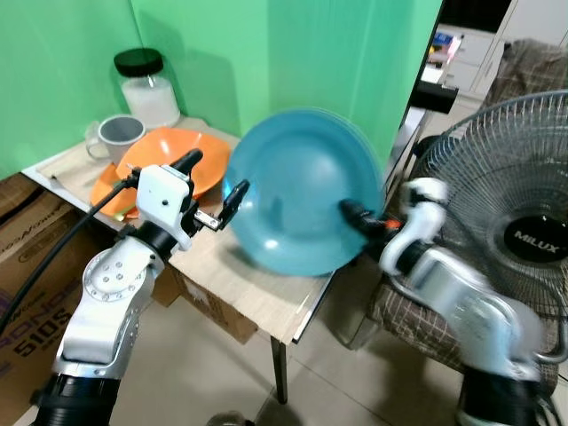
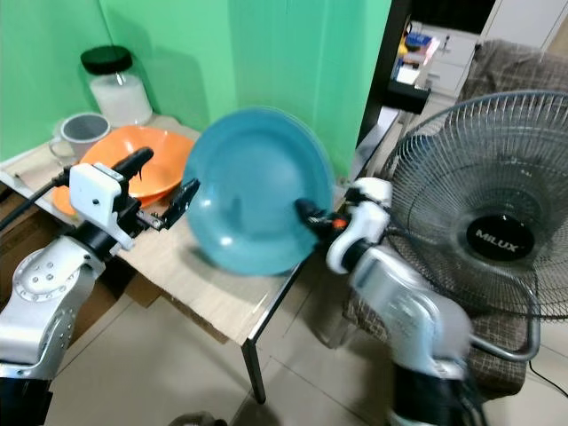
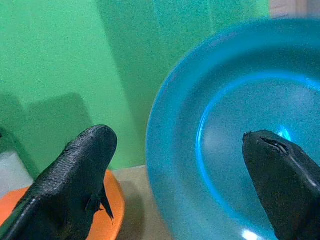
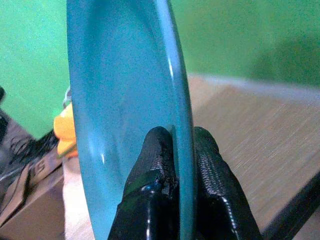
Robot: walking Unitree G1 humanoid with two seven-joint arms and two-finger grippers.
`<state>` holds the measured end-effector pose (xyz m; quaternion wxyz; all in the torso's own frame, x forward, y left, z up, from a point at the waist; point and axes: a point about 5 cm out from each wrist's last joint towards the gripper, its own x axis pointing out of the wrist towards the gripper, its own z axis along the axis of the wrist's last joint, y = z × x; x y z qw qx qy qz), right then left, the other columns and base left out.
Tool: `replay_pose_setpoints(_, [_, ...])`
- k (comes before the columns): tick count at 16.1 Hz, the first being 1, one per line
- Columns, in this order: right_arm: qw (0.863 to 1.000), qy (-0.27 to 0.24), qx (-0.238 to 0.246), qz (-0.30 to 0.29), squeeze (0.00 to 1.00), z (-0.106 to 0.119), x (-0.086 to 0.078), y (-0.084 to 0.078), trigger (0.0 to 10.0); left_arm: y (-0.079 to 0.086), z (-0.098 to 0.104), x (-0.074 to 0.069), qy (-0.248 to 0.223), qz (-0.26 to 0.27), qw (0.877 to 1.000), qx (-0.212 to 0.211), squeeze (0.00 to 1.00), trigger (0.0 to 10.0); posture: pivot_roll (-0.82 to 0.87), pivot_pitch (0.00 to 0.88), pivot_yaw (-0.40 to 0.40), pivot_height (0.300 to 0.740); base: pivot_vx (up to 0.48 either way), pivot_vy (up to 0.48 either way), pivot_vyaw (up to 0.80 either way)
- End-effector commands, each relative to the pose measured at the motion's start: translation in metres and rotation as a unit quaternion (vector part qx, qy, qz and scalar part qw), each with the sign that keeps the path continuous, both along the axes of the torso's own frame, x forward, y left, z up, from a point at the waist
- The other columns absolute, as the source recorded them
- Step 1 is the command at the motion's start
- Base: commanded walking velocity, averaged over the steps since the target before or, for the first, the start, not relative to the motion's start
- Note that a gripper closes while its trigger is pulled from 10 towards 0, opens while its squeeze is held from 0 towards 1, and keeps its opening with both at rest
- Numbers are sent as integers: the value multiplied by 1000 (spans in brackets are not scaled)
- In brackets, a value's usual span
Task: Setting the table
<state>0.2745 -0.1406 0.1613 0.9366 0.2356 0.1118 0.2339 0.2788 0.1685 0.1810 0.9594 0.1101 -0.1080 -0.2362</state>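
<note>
We hold the blue plate (image 1: 302, 191) up on its edge, above the small wooden table (image 1: 257, 288), with its hollow side facing us. Our right gripper (image 4: 175, 150) pinches the plate's rim, one finger on each side, squeezed tight. Our left gripper (image 1: 213, 188) is spread wide apart, just beside the plate's other edge, and holds nothing.

We think the plate is stiff and smooth, maybe plastic, and not very heavy. It looks shiny, so it could slip. The rim is the best place to grab it, and a second hold on the far edge would keep it from swinging.

To the left of the plate sits an orange bowl (image 1: 182, 158) on the table. Near it are a grey mug (image 1: 118, 135) and a jar (image 1: 146, 87) with a black lid. A green wall (image 1: 266, 53) stands behind them.

On our right is a fan (image 1: 524, 222) that says MILUX in the middle. On our left is a cardboard box (image 1: 31, 266) with printed letters we cannot read fully.
</note>
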Motion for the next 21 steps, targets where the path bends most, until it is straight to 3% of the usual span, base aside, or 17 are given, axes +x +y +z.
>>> replay_pose_setpoints(1, [995,-97,2,-16,0,28,-9,-11,0,-4,0,-6,15,-5,1000,14,0,10000,93,0,24,740,0,0,0])
replay_pose_setpoints(2, [989,-140,14,-36,0,39,-19,-17,0,-10,-1,-9,19,-6,1000,20,0,10000,86,0,32,740,0,0,0])
replay_pose_setpoints(3, [985,-156,3,-69,0,42,-24,-21,10000,-14,-2,-11,24,1,1000,12,0,10000,81,0,36,740,0,0,0])
replay_pose_setpoints(4, [983,-162,4,-82,0,42,-26,-23,10000,-15,-3,-12,25,6,1000,10,0,10000,77,0,38,740,0,0,0])
replay_pose_setpoints(7, [972,-182,-59,-137,0,43,-35,-24,10000,-21,-7,-15,33,43,998,21,0,10000,48,0,50,740,0,0,-250])
replay_pose_setpoints(12, [964,-191,-91,-159,0,35,-34,-18,10000,-29,-9,-16,42,69,997,4,0,10000,68,0,19,740,0,0,-770])
replay_pose_setpoints(15, [961,-219,-113,-123,0,34,-34,-8,10000,-28,-10,-17,48,79,996,-1,0,10000,75,0,8,740,0,0,-781])
replay_pose_setpoints(19, [965,-214,-105,-110,0,29,-33,-1,10000,-27,-10,-15,50,90,995,9,0,10000,87,0,-7,740,0,0,-761])
replay_pose_setpoints(21, [963,-204,-126,-120,0,25,-30,-2,10000,-24,-8,-15,42,100,994,-3,0,10000,87,0,-6,740,0,0,-756])
